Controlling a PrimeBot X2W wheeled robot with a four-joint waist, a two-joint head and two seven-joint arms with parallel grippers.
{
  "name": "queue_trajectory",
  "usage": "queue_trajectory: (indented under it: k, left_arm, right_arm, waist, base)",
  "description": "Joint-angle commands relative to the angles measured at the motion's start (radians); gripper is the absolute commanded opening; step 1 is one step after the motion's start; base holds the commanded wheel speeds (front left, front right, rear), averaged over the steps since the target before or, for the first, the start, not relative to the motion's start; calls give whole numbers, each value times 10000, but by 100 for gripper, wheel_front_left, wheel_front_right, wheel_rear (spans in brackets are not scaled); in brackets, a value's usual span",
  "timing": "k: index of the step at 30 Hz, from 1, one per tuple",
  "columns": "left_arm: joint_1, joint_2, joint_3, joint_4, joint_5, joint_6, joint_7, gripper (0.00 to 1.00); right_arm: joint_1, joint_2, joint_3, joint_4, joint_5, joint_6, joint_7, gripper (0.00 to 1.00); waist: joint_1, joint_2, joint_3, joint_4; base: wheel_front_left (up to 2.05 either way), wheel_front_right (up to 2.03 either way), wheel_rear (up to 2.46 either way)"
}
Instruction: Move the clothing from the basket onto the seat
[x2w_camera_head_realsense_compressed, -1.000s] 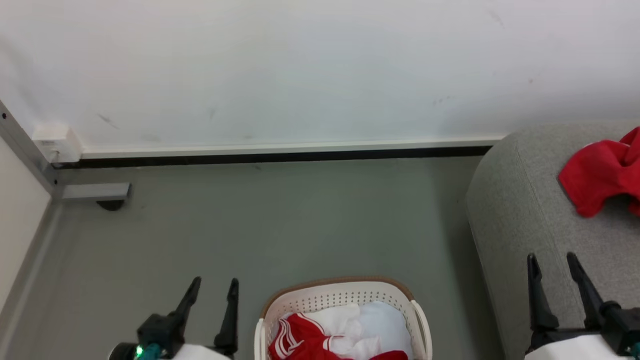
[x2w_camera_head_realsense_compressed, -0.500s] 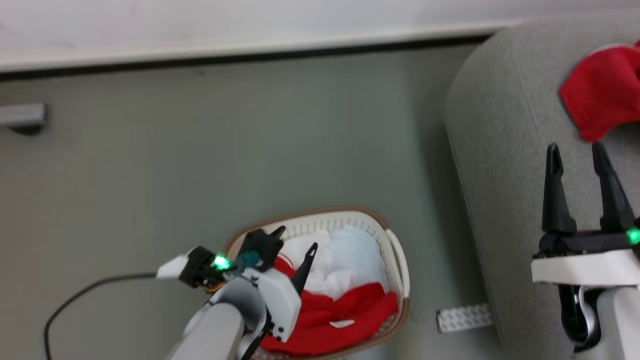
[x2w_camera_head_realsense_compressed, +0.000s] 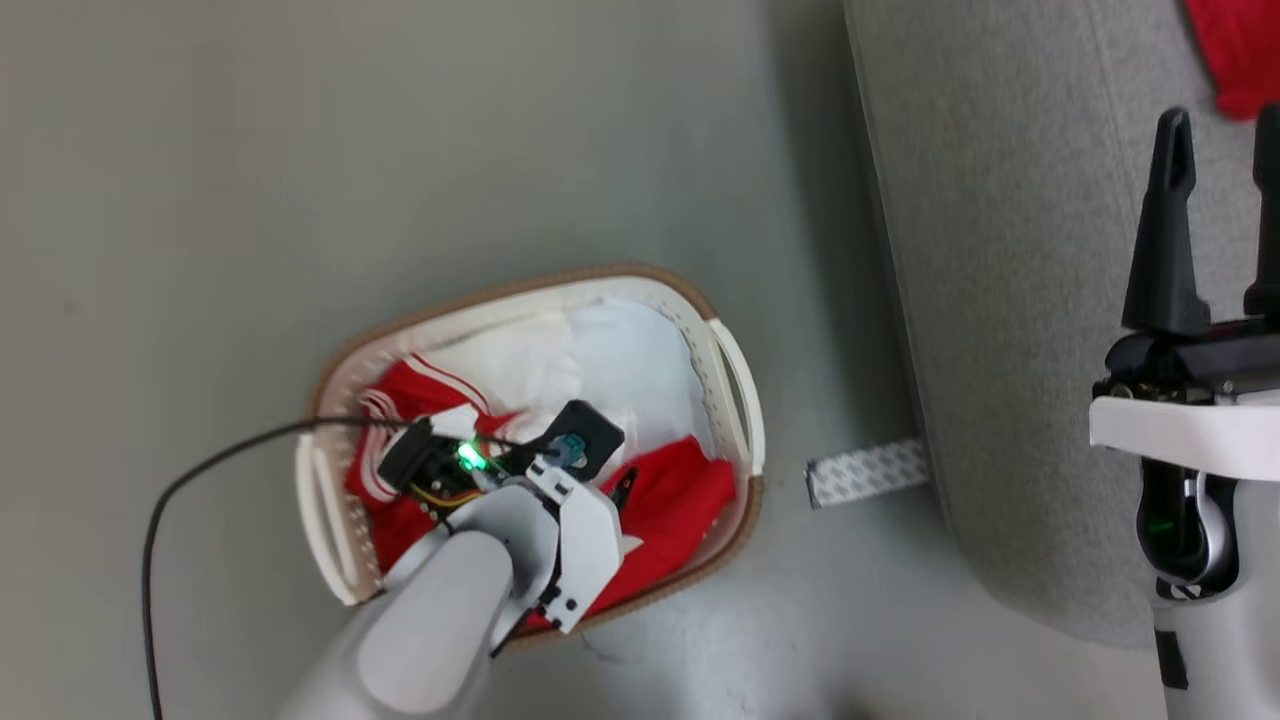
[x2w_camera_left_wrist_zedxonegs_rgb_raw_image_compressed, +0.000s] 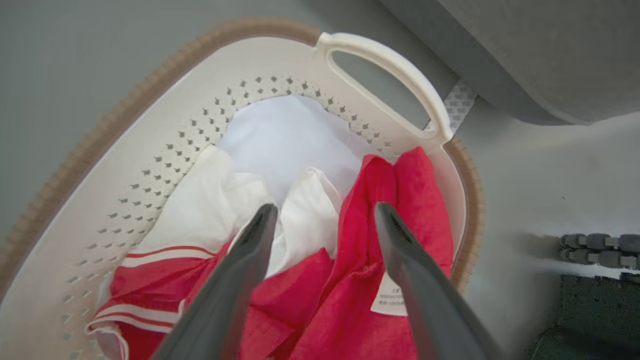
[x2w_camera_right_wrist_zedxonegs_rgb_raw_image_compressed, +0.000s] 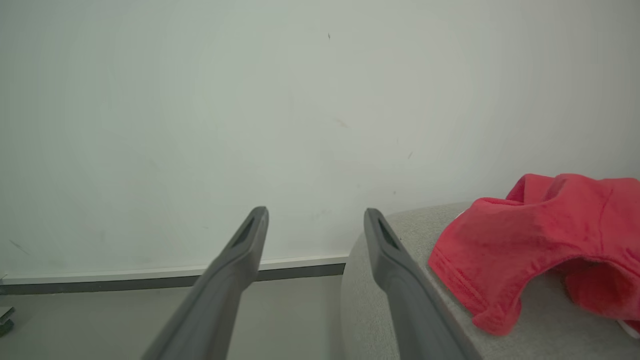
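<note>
basket (x2w_camera_left_wrist_zedxonegs_rgb_raw_image_compressed: 150, 165): on floor just beside seat (x2w_camera_head_realsense_compressed: 1000, 300); holds red clothing (x2w_camera_left_wrist_zedxonegs_rgb_raw_image_compressed: 325, 300) and white fabric (x2w_camera_left_wrist_zedxonegs_rgb_raw_image_compressed: 290, 135).
left gripper (x2w_camera_left_wrist_zedxonegs_rgb_raw_image_compressed: 325, 207): jaws spread, empty, tips above the pile, not yet touching it.
right gripper (x2w_camera_right_wrist_zedxonegs_rgb_raw_image_compressed: 316, 212): spread, empty, above seat near one red garment (x2w_camera_right_wrist_zedxonegs_rgb_raw_image_compressed: 540, 240).

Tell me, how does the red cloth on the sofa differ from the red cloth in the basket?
The sofa cloth lies loose on top of the grey sofa; the basket cloth sits bunched with white fabric inside the cream basket. The sofa cloth shows mostly plain red; the basket cloth shows white stripes and a label. Both are bright red, soft and crumpled.
</note>
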Motion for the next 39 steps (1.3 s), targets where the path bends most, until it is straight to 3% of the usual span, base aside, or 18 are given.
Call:
queue_trajectory:
  k: [1, 14, 32, 33, 35, 39]
  left_arm:
    - [-153, 165, -55, 65, 159, -36, 82, 100]
    - [-842, 811, -543, 216, 70, -59, 777, 100]
    - [-1691, 1554, -1054, 234, -317, -65, 1216, 100]
    - [-1722, 1559, -1112, 263, -381, -65, 1258, 91]
    - [-1776, 1561, -1275, 286, -563, -66, 1271, 0]
    - [-1924, 1517, -1564, 255, -786, -66, 1152, 0]
  right_arm:
    - [-169, -1, 43, -95, 92, -25, 9, 100]
    - [-607, -3, 142, -417, 880, -25, 9, 100]
    - [-1018, -3, 296, -518, 1103, -25, 8, 100]
    - [-1025, -3, 295, -509, 1091, -25, 8, 100]
    - [-1037, -3, 306, -495, 1089, -25, 9, 100]
    - [-1093, -3, 287, -462, 1046, -25, 9, 100]
  waist:
    - [-4, 0, 635, -397]
    - [-4, 0, 1881, -1012]
    - [-4, 0, 3130, -1212]
    - [-4, 0, 3174, -1218]
    - [-4, 0, 3232, -1226]
    - [-4, 0, 3244, -1195]
  base:
    - [0, 0, 0]
    - [0, 0, 0]
    - [0, 0, 0]
    - [0, 0, 0]
    - [0, 0, 0]
    - [0, 0, 0]
